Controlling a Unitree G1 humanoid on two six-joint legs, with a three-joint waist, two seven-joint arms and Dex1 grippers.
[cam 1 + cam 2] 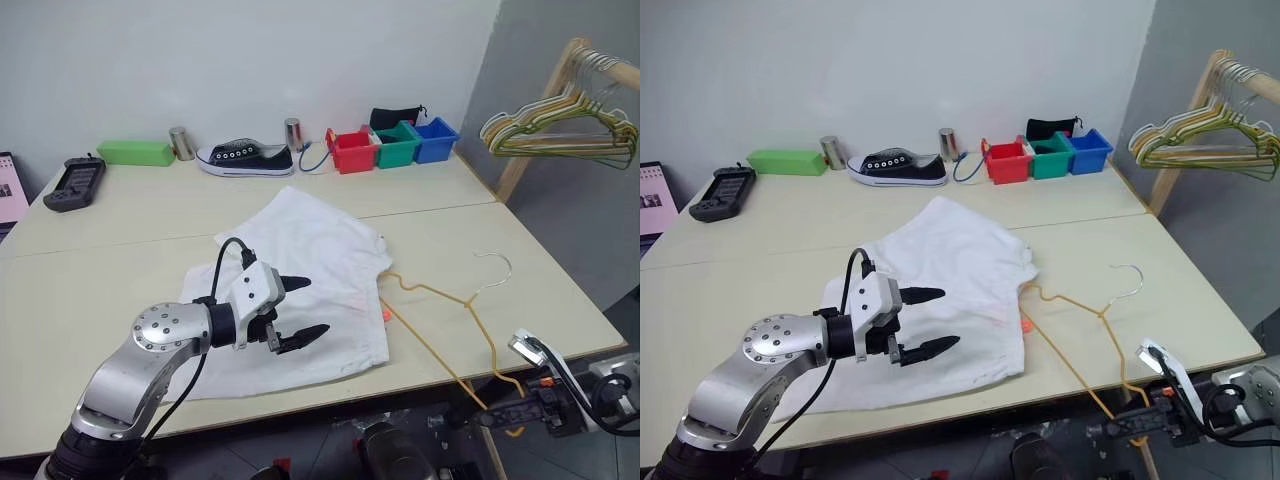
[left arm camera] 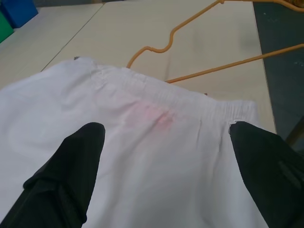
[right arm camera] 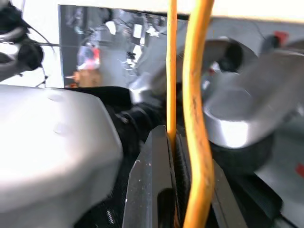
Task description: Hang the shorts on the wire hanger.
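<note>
A: Right wrist view has the right pincer (image 3: pixel 173 190) clamped tight on the hanger (image 3: pixel 197 114) wire, off the desk's (image 1: pixel 120 290) near right corner.

B: And the left pincer (image 1: pixel 300 310)?

A: Spread wide, empty, hovering over the shorts (image 1: pixel 320 270), which lie flat mid-desk, waistband toward the right edge. The hanger's other end is already inside that waistband, hook (image 1: pixel 497 268) pointing toward the far right.

B: So the next step looks like feeding more wire into the waist?

A: I'd think so. Pinch one waistband layer only, lift it to widen the opening, then slide the hanger's free shoulder further in slowly. Avoid snagging the drawstring (image 1: pixel 386 314).
</note>
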